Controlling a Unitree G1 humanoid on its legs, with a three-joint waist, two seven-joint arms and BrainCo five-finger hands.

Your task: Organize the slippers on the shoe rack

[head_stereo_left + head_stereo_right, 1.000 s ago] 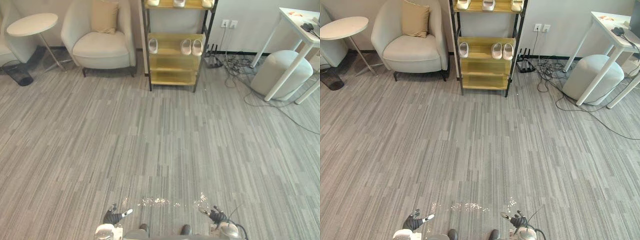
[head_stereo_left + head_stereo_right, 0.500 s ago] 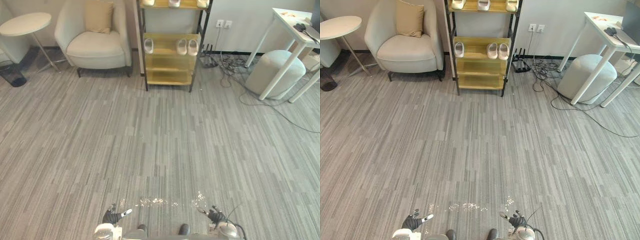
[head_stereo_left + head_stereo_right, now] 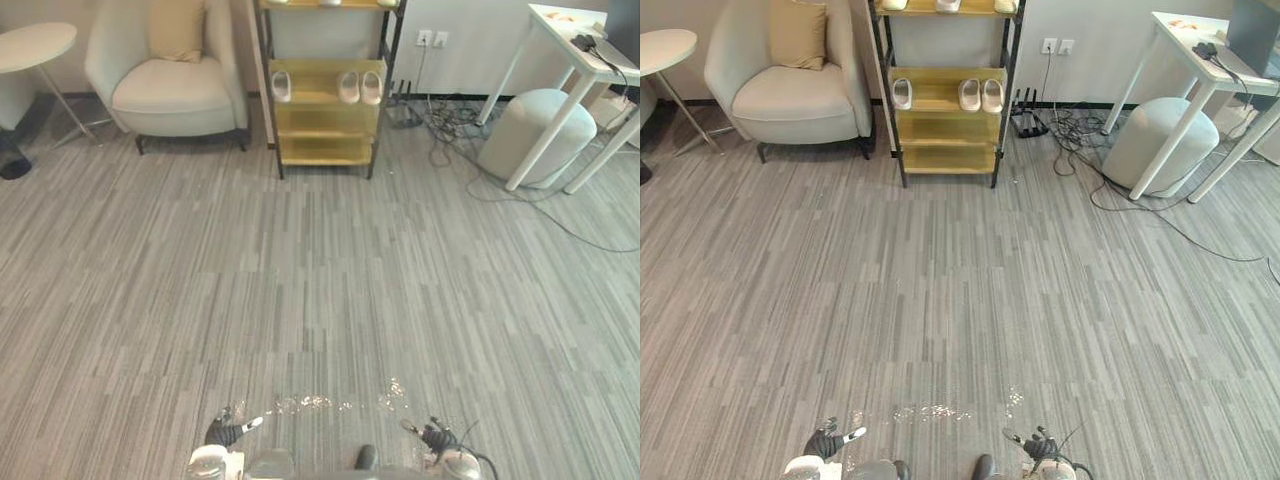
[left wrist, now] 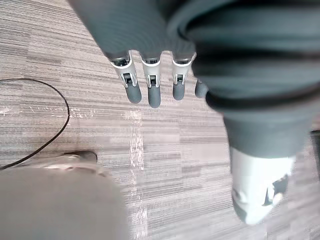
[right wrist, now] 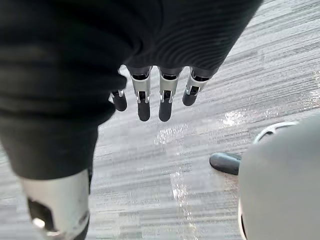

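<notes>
Shoe rack (image 3: 322, 100) stands against the far wall, just beside an armchair (image 3: 165, 85), well apart from the robot across open floor (image 3: 320, 280). A white stool (image 3: 535, 135) sits off to the rack's right.

Slippers: on the middle shelf (image 3: 940, 103), a single slipper (image 3: 902, 93) at the left end and a pair (image 3: 981, 95) side by side toward the right end, with a gap between the single one and the pair. More slippers (image 3: 948, 4) sit on the top shelf, cut off by the frame edge, so their order is too hard to read from here.

Left hand (image 3: 228, 432) hangs low at the robot's side. In its wrist view its fingers (image 4: 153, 92) are straight and slightly apart, holding nothing, with bare floor beneath. Right hand (image 3: 436, 436) is likewise low, its fingers (image 5: 165, 105) loose and lined up, also empty.

Progress, as judged: the sorting itself is not begun. Every slipper in view already rests on the rack, but the middle-shelf single looks unmatched. What is left is closing the distance to the rack, then regrouping the slippers into pairs.
</notes>
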